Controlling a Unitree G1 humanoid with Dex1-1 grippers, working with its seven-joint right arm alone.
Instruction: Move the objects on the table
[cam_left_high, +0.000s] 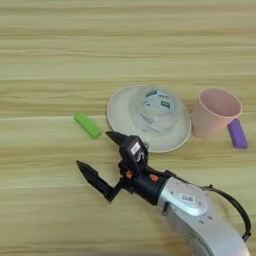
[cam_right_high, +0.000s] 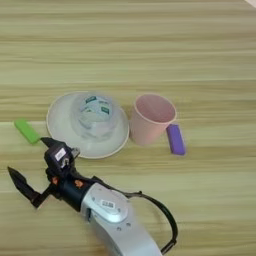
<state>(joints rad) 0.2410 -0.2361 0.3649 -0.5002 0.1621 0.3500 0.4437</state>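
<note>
A round beige plate (cam_left_high: 120, 117) lies mid-table with the clear tape roll (cam_left_high: 156, 108) resting on it. To its right stands the pink cup (cam_left_high: 215, 112), and the small purple block (cam_left_high: 237, 133) lies against the cup's right side. The small green block (cam_left_high: 87, 125) lies left of the plate. My right gripper (cam_left_high: 95, 150) comes in from the bottom right, open and holding nothing. One fingertip (cam_left_high: 111, 135) sits by the plate's near-left rim, the other (cam_left_high: 82, 166) points out over bare wood below the green block.
The light wooden table (cam_left_high: 50, 60) fills the view. My silver forearm (cam_left_high: 200, 215) with a black cable loop (cam_left_high: 235, 207) crosses the near right part of the table.
</note>
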